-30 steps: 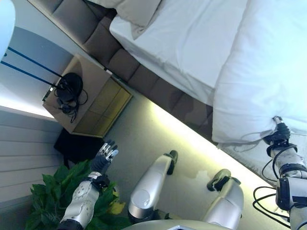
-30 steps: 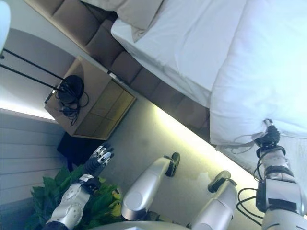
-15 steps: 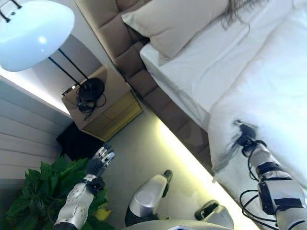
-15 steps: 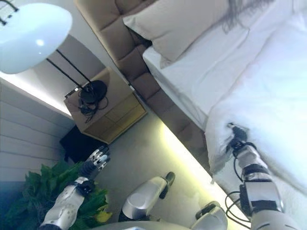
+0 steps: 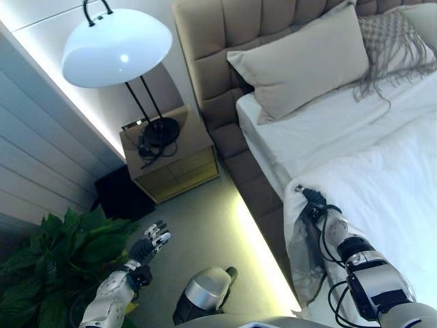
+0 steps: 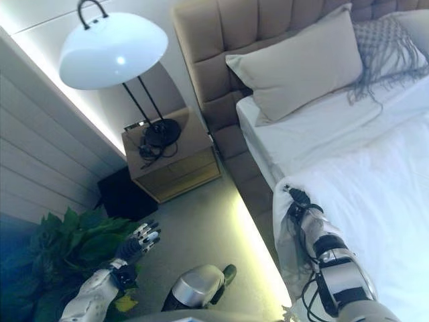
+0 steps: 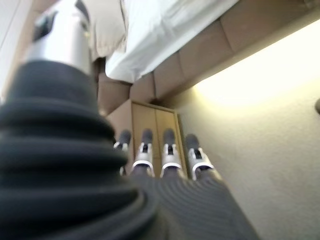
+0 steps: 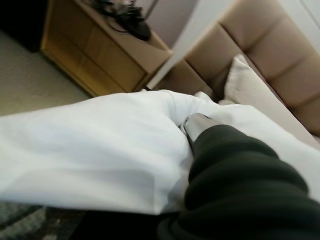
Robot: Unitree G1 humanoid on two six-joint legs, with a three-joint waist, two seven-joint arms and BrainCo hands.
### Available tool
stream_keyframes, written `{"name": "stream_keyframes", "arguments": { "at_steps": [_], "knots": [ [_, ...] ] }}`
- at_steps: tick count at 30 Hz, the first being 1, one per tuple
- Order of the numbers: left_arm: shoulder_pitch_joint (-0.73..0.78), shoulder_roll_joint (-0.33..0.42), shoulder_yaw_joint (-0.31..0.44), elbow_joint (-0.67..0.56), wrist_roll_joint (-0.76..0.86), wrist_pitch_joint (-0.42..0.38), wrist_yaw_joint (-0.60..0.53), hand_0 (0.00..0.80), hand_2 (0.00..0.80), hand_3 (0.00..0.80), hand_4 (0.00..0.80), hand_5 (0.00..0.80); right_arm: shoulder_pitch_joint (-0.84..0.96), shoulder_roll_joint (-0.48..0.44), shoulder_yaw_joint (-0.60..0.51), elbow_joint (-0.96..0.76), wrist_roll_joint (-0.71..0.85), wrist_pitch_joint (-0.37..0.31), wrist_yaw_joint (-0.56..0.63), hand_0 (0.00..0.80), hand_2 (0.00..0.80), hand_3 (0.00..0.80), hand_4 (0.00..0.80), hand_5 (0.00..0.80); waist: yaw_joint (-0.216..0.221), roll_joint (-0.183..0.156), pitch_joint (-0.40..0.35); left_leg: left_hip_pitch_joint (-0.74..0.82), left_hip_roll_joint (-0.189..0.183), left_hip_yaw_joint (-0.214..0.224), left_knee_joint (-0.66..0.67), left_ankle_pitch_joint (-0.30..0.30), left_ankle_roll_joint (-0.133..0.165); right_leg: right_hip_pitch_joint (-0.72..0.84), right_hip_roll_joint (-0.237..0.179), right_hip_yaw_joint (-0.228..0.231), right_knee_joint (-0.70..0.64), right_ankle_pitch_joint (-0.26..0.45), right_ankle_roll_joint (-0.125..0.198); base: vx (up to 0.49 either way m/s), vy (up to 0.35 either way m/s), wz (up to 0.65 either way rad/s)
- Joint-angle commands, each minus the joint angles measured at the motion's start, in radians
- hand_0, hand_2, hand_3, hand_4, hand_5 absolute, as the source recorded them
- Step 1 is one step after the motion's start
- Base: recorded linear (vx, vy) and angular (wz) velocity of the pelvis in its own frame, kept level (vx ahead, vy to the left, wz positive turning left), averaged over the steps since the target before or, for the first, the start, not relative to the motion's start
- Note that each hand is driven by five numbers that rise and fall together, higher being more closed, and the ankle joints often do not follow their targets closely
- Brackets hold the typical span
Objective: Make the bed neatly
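A white duvet (image 5: 389,184) covers the bed's lower part, and its corner hangs down over the bed's side edge. My right hand (image 5: 311,203) is shut on that duvet corner at the edge, with the cloth (image 8: 100,145) bunched round its fingers in the right wrist view. A white sheet (image 5: 321,130) shows bare between the duvet and a beige pillow (image 5: 300,61) leaning on the padded headboard (image 5: 232,41). My left hand (image 5: 151,240) is open and empty, low over the carpet beside the bed; its fingers (image 7: 165,150) are straight.
A wooden nightstand (image 5: 171,160) with a black-stemmed white lamp (image 5: 116,48) and cables stands left of the bed. A green plant (image 5: 48,266) is at the lower left. A grey fringed throw (image 5: 389,41) lies by the pillow. A lit strip runs under the bed frame (image 5: 256,198).
The camera has swung, showing the headboard and lamp. My right hand has carried the duvet corner up along the bed's edge toward the pillow. The left hand stays low and open.
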Motion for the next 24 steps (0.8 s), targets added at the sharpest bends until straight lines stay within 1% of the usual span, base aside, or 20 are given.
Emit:
{"name": "stream_keyframes", "arguments": {
  "at_steps": [1, 6, 11, 12, 13, 14, 17, 24],
  "knots": [
    [0.031, 0.039, -0.013, -0.061, 0.042, -0.011, -0.016, 0.0, 0.0, 0.0, 0.0, 0.0, -0.085, 0.146, 0.074, -0.228, 0.003, -0.021, 0.09, 0.8, 0.8, 0.8, 0.8, 0.8, 0.046, -0.046, -0.076, -0.046, 0.029, 0.042, 0.067, 0.042, 0.006, -0.019, -0.057, 0.03, -0.102, 0.337, 0.008, 0.039, -0.017, 0.1],
    [0.046, 0.047, -0.002, -0.073, 0.059, -0.006, -0.035, 0.0, 0.0, 0.0, 0.0, 0.0, -0.037, 0.135, 0.066, -0.247, 0.007, -0.017, 0.072, 0.8, 0.8, 0.8, 0.8, 0.8, 0.046, -0.055, -0.075, -0.042, 0.032, 0.052, 0.077, 0.038, 0.005, 0.0, -0.06, 0.019, -0.12, 0.35, 0.013, 0.021, -0.035, 0.04],
    [0.059, 0.055, 0.003, -0.08, 0.07, -0.007, -0.053, 0.0, 0.0, 0.0, 0.0, 0.0, 0.012, 0.133, 0.053, -0.251, 0.007, -0.012, 0.084, 0.8, 0.8, 0.8, 0.8, 0.8, 0.042, -0.064, -0.073, -0.03, 0.037, 0.066, 0.087, 0.026, 0.007, 0.015, -0.06, 0.011, -0.132, 0.358, 0.015, 0.019, -0.045, 0.01],
    [0.06, 0.056, 0.005, -0.082, 0.072, -0.005, -0.055, 0.0, 0.0, 0.0, 0.0, 0.0, 0.019, 0.134, 0.053, -0.256, 0.005, -0.007, 0.084, 0.621, 0.621, 0.621, 0.621, 0.621, 0.041, -0.067, -0.074, -0.028, 0.039, 0.069, 0.087, 0.025, 0.007, 0.018, -0.058, 0.01, -0.136, 0.358, 0.016, 0.014, -0.045, 0.0],
    [0.06, 0.057, 0.008, -0.082, 0.074, -0.004, -0.058, 0.0, 0.0, 0.0, 0.0, 0.0, 0.028, 0.135, 0.052, -0.258, 0.001, -0.002, 0.083, 0.242, 0.242, 0.242, 0.242, 0.242, 0.04, -0.07, -0.075, -0.026, 0.04, 0.073, 0.087, 0.024, 0.007, 0.021, -0.056, 0.01, -0.14, 0.358, 0.016, 0.011, -0.041, -0.01],
    [0.06, 0.058, 0.009, -0.08, 0.075, -0.003, -0.061, 0.0, 0.0, 0.0, 0.0, 0.0, 0.035, 0.136, 0.051, -0.258, -0.002, 0.006, 0.075, 0.0, 0.0, 0.0, 0.0, 0.0, 0.039, -0.071, -0.076, -0.025, 0.041, 0.076, 0.087, 0.024, 0.006, 0.023, -0.055, 0.01, -0.142, 0.359, 0.017, 0.008, -0.039, -0.01],
    [0.06, 0.054, 0.011, -0.077, 0.087, -0.006, -0.06, 0.0, 0.0, 0.0, 0.0, 0.0, 0.058, 0.14, 0.049, -0.243, -0.021, 0.025, 0.054, 0.0, 0.0, 0.0, 0.0, 0.0, 0.035, -0.078, -0.077, -0.015, 0.046, 0.082, 0.084, 0.021, 0.008, 0.03, -0.048, 0.013, -0.151, 0.359, 0.018, 0.002, -0.045, -0.01],
    [0.057, 0.038, 0.009, -0.064, 0.113, -0.017, -0.053, 0.0, 0.0, 0.0, 0.0, 0.0, 0.137, 0.174, 0.036, -0.19, -0.009, 0.032, 0.032, 0.0, 0.0, 0.0, 0.0, 0.0, 0.024, -0.083, -0.079, -0.003, 0.055, 0.099, 0.084, 0.017, 0.011, 0.041, -0.04, 0.013, -0.162, 0.36, 0.018, -0.009, -0.035, -0.01]
  ]
}}
